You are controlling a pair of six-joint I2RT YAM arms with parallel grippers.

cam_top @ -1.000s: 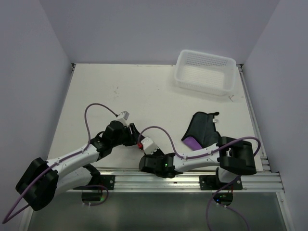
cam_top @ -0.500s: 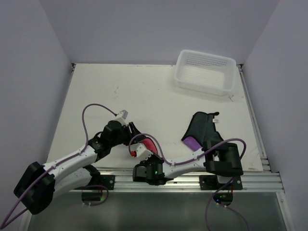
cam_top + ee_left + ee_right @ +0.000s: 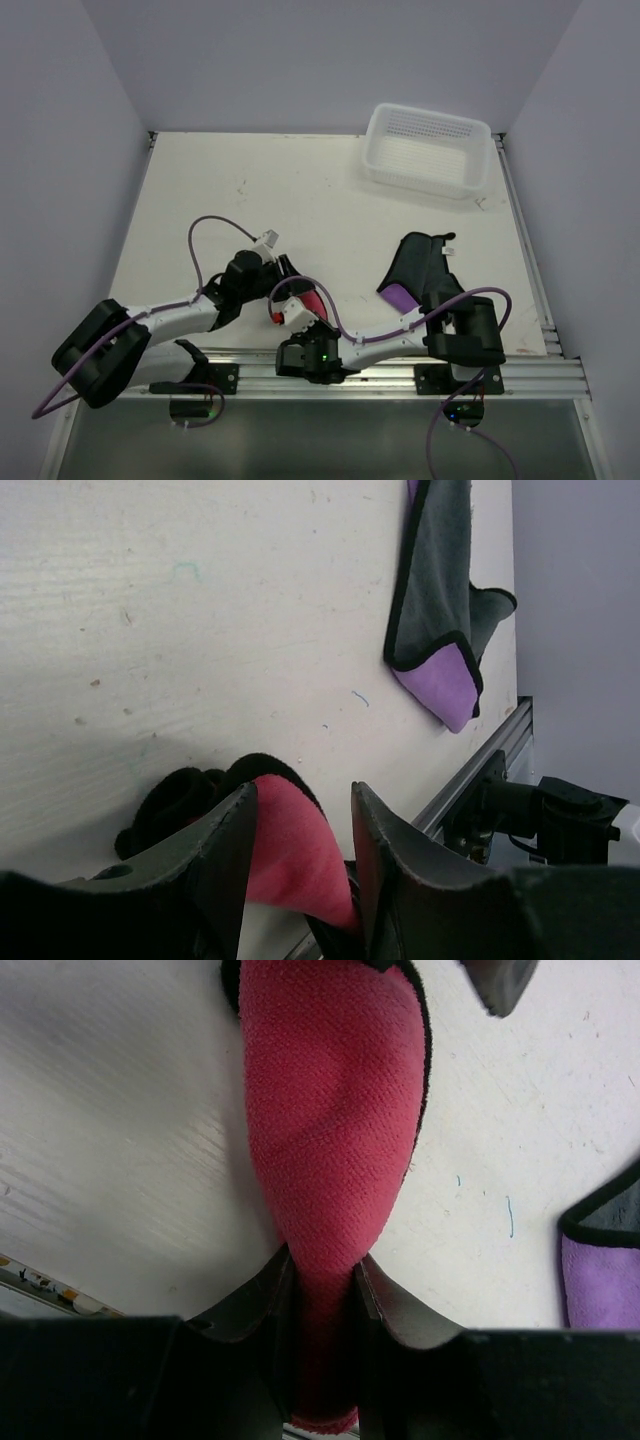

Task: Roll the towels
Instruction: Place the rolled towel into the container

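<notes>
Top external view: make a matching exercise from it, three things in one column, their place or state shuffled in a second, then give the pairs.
Things:
1. pink-red soft cloth towel
2. purple and dark grey cloth towel
3. white perforated plastic basket

Places or states:
A. at the far right corner of the table, nothing in it
B. pinched between the right gripper fingers
C. lying loose on the table, right of the grippers, touched by neither

Pairs: 1-B, 2-C, 3-A
</notes>
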